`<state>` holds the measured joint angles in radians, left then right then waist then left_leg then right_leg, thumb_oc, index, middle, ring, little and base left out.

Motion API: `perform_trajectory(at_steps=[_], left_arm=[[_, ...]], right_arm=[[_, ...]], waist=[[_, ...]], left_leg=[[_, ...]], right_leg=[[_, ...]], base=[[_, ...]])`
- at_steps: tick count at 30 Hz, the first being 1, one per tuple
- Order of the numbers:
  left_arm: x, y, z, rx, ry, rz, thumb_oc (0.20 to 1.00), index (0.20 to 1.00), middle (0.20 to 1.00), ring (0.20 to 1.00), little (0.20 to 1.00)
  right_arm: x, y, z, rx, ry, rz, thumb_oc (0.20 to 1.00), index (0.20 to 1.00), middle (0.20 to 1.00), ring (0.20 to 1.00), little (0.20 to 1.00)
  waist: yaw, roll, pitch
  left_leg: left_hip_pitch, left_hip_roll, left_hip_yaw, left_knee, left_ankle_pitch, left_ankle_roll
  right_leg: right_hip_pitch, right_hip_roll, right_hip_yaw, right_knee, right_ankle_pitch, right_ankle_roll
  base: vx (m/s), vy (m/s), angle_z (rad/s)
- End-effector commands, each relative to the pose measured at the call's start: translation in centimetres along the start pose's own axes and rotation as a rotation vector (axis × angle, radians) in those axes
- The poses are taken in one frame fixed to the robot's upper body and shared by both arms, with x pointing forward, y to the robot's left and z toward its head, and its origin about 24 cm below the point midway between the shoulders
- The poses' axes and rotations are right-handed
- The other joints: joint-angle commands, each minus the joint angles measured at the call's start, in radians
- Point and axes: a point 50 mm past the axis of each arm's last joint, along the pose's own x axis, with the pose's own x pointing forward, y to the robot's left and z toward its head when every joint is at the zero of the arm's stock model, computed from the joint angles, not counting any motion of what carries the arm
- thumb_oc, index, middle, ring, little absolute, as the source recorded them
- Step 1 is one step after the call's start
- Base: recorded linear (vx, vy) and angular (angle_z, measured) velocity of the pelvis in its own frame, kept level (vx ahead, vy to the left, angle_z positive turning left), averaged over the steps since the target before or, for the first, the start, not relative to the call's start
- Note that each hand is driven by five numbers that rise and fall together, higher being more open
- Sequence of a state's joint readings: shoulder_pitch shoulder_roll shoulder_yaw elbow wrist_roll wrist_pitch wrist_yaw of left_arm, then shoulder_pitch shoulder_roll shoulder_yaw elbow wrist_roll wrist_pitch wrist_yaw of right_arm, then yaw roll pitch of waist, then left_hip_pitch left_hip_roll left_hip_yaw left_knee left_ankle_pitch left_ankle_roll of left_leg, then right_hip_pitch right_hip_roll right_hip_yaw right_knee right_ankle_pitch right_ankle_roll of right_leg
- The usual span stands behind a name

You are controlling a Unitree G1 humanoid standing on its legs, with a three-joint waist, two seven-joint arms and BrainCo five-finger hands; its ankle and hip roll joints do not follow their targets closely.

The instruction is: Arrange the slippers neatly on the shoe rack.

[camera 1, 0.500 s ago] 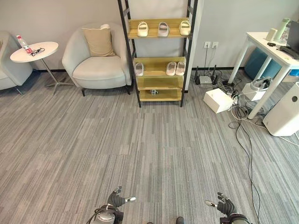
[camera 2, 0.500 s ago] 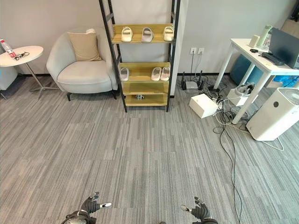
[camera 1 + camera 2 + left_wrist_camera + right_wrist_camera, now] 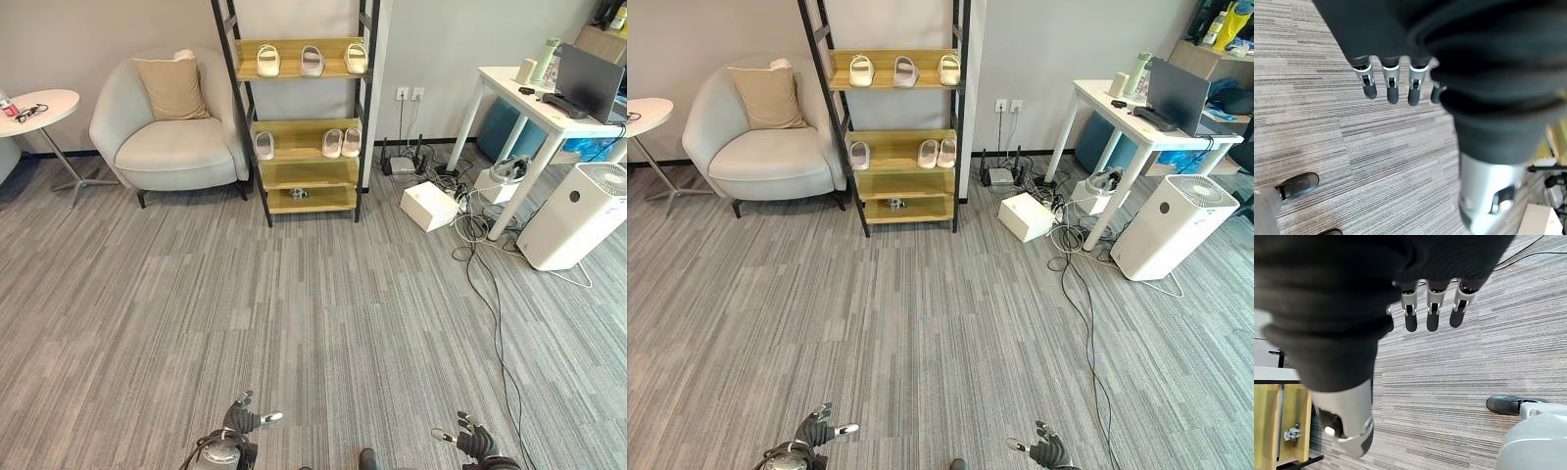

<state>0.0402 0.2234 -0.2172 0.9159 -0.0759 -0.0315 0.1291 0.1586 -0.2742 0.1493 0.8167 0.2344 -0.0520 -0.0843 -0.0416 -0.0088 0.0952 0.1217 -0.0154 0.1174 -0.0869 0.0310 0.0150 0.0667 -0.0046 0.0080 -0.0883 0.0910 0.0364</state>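
Far across the carpet, six slippers [image 3: 312, 61] are already sitting on the shoe rack [image 3: 298, 174], unevenly spaced. Both the left robot hand [image 3: 242, 418] and right robot hand [image 3: 473, 443] are hanging open and empty, so tidying is seemingly remaining.

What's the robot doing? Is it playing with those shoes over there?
Not yet. The slippers sit on the shoe rack across the room: three on the top shelf and three on the middle shelf, one of them apart from the other two. The robot stands far back on the grey carpet. Its left robot hand and right robot hand hang low with relaxed fingers, holding nothing.
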Motion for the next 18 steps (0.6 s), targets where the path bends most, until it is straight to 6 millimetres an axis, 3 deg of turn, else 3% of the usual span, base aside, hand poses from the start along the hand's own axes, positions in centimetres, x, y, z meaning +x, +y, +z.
perform_trajectory(at_steps=[1,18], left_arm=[[0.6,0.7,1.6,-0.087,-0.040,0.034,1.000,1.000,1.000,1.000,1.000],[0.4,-0.2,0.0,-0.106,0.028,0.013,1.000,1.000,1.000,1.000,1.000]], right_arm=[[0.5,0.6,1.8,-0.048,-0.061,0.032,1.000,1.000,1.000,1.000,1.000],[0.7,1.8,1.3,-0.082,-0.032,0.075,1.000,1.000,1.000,1.000,1.000]], waist=[[0.006,-0.017,-0.022],[0.021,-0.019,-0.021]], left_leg=[[0.001,0.025,-0.021,0.000,-0.025,-0.066],[-0.004,0.016,-0.038,0.000,-0.026,-0.061]], right_leg=[[0.016,-0.077,0.001,0.001,-0.030,0.119],[0.024,-0.085,-0.013,0.001,-0.031,0.117]], base=[[0.00,0.000,0.00],[-0.01,0.001,0.03]])
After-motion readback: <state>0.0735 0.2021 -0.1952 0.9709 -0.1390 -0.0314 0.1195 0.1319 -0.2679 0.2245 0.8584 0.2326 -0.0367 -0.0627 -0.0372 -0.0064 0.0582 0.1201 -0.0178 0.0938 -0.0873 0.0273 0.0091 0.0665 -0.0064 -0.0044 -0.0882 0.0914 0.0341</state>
